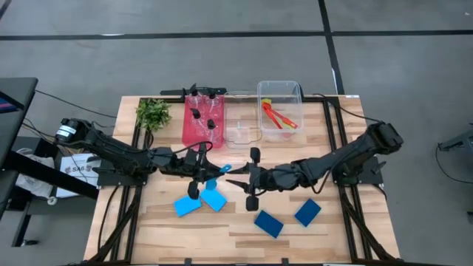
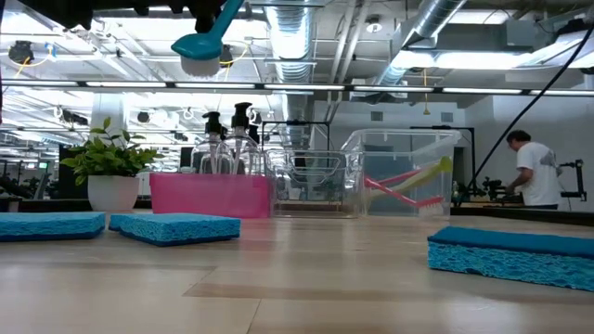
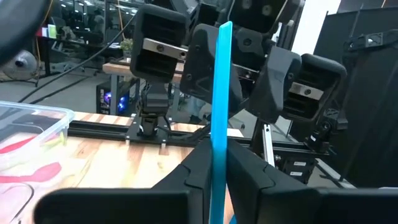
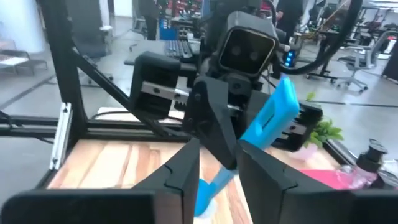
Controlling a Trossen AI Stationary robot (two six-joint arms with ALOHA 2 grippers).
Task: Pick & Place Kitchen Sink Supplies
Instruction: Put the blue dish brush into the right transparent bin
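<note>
Wood-slat table (image 1: pixel 148 229) w/ bins along the far edge: pink bin (image 1: pixel 203 127) holding pump bottles (image 1: pixel 196 114), an empty-looking clear bin (image 1: pixel 241 122), another clear bin (image 1: pixel 279 94) w/ red and yellow-green brushes (image 1: pixel 278 117); plant (image 1: pixel 153 113) at the far left corner; two light-blue sponges (image 1: pixel 200 202) near centre, two dark-blue sponges (image 1: pixel 287 218) to their right.

Blue brush (image 3: pixel 219 112) is mid-air over table centre, between both arms. Left gripper (image 3: pixel 214 171) has its fingers closed on the handle, per its wrist view. Right gripper (image 4: pixel 214 165) faces it, the brush just beyond its open fingertips; those fingers don't pinch it. Meeting nose-to-nose like this looks like a handover, prob. so the right arm, nearer the brush bin, can drop it there.
</note>
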